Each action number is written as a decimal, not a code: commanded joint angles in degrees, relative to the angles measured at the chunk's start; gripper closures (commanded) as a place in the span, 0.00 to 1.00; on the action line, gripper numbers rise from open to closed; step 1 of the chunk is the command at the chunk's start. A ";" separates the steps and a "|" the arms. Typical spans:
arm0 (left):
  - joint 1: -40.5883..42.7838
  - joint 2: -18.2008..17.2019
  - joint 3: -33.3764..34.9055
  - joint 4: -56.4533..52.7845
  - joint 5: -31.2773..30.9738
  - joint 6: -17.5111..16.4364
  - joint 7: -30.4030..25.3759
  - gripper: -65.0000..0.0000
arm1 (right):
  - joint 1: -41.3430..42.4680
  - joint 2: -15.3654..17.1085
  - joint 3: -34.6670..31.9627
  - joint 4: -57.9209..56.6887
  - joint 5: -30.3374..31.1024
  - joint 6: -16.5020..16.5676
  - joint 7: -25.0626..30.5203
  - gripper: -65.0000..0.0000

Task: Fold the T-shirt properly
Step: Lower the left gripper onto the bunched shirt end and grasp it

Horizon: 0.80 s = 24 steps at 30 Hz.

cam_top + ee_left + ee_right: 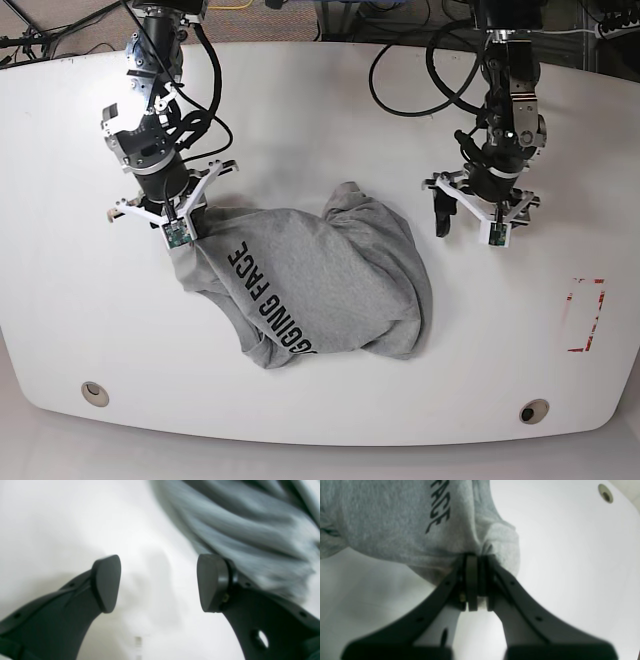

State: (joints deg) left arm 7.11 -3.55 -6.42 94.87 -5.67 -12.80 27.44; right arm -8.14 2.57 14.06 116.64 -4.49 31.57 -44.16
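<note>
**One corner pinched, the other end effector waiting open**

The grey T-shirt [330, 285] lies bunched and wrinkled near the middle of the white worktop [330, 110], its black lettering running diagonally across the upper layer. It is not yet spread flat: the cloth is heaped in rounded folds on the side nearer the left arm, and no clean fold line shows.

The right end effector [476, 557] is clamped tight on an edge of the shirt, its pads pressed together with a gathered tuck of fabric between them. In the base view this grip sits at the garment's far corner, and the cloth runs taut from it toward the main heap. Holding that corner probably serves to anchor or draw the shirt out, so that the rest can be pulled straight against it.

The left end effector [158, 582] holds nothing. Its jaws stand wide apart over bare worktop, with the shirt's ribbed-looking folds just beside one finger [212, 582] but not between the two. In the base view it hangs near the shirt's opposite side, apart from the cloth. That placement suggests it is lined up to take a second edge, which flattening would need before any fold.
</note>
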 commanded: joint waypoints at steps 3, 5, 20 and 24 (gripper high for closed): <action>-1.28 -0.37 -1.14 1.01 -0.46 0.06 -1.24 0.31 | 0.26 -0.09 0.36 0.65 0.66 -0.15 1.46 0.99; -1.33 -0.61 -1.28 1.31 -0.03 0.15 -1.17 0.31 | 0.02 -0.10 0.59 -0.03 0.66 -0.44 1.69 0.98; -2.57 -0.82 6.70 0.66 1.07 0.41 -0.36 0.30 | 0.61 0.32 0.50 -0.77 0.58 0.20 1.78 0.99; -3.08 -0.65 8.40 -0.43 1.31 0.52 -0.32 0.30 | 0.42 0.31 0.55 -0.57 0.57 0.03 1.71 0.99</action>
State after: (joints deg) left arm 5.37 -3.77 2.02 94.13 -4.51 -12.86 27.94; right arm -8.36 2.55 14.52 114.78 -4.27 31.59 -43.75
